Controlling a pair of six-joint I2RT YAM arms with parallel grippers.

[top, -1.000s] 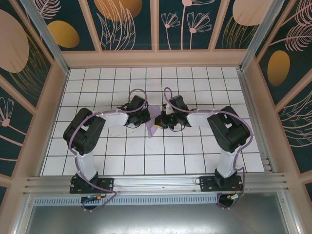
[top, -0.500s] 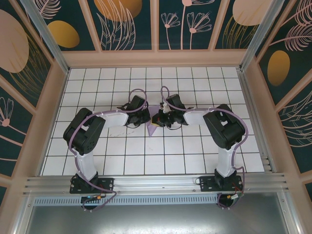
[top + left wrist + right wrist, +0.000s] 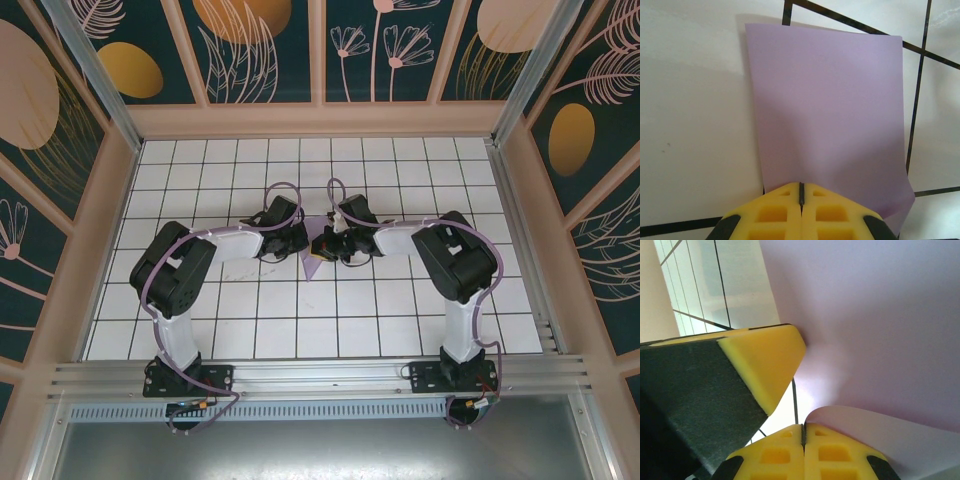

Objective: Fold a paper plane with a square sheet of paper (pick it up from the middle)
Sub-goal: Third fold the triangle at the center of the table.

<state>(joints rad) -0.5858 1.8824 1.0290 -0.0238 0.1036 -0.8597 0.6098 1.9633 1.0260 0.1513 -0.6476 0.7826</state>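
Observation:
The lilac square sheet of paper (image 3: 830, 110) looks like a folded rectangle held a little above the tiled floor, stretching away from my left gripper (image 3: 801, 186), whose yellow fingers are shut on its near edge. My right gripper (image 3: 803, 427) is shut too, and a curled edge of the sheet (image 3: 880, 315) runs into its fingertips. The left gripper's finger (image 3: 765, 360) touches the sheet just ahead of it. From above, both grippers meet at mid-table, left (image 3: 303, 245) and right (image 3: 322, 247), with a corner of the paper (image 3: 316, 267) showing below them. No paper plane is in view.
The white tiled floor (image 3: 250, 310) with black grid lines spreads all around the grippers. Wooden walls (image 3: 110, 200) with patterned panels close in the left, right and far sides. A metal rail (image 3: 320, 375) runs along the near edge by the arm bases.
The right arm has shifted a little left, bringing its gripper closer to the left one. The left jaws closed the last bit onto the paper.

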